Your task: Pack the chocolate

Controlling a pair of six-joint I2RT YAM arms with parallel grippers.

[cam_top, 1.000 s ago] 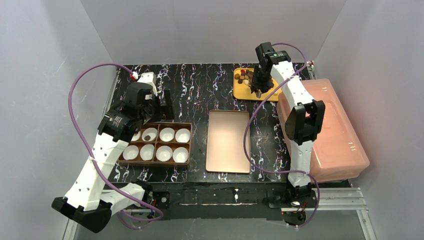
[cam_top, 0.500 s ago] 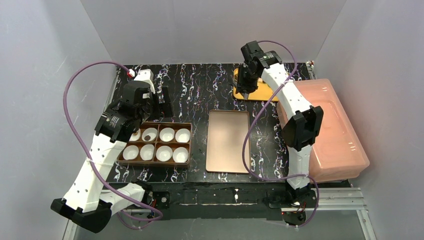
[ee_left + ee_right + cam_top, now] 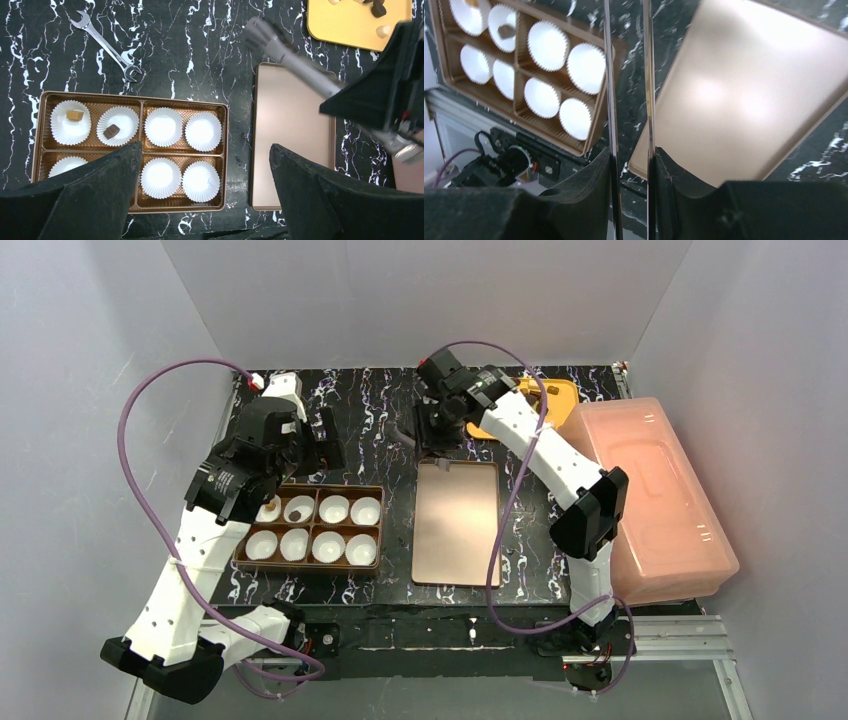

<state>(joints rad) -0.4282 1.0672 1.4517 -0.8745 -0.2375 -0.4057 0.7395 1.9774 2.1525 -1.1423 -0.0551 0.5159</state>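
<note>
The brown box (image 3: 308, 544) holds white paper cups. One far-left cup holds a tan chocolate (image 3: 74, 115), the cup beside it a dark one (image 3: 111, 131). More chocolate (image 3: 378, 9) lies on the yellow plate (image 3: 350, 25) at the far right. My left gripper (image 3: 322, 445) is open and empty above the box; its fingers (image 3: 100, 195) frame the box's near row. My right gripper (image 3: 432, 435) is shut on metal tongs (image 3: 295, 62) over the far edge of the copper lid (image 3: 457, 522). The tong blades (image 3: 607, 75) run out of the right wrist view, so their tips are hidden.
A wrench (image 3: 106, 45) lies on the black marbled table beyond the box. A pink lidded bin (image 3: 650, 495) stands along the right side. The copper lid (image 3: 744, 95) lies flat between the box and the bin.
My right arm has swung left from the yellow plate to over the far end of the copper lid, carrying the tongs. My left arm has barely shifted.
</note>
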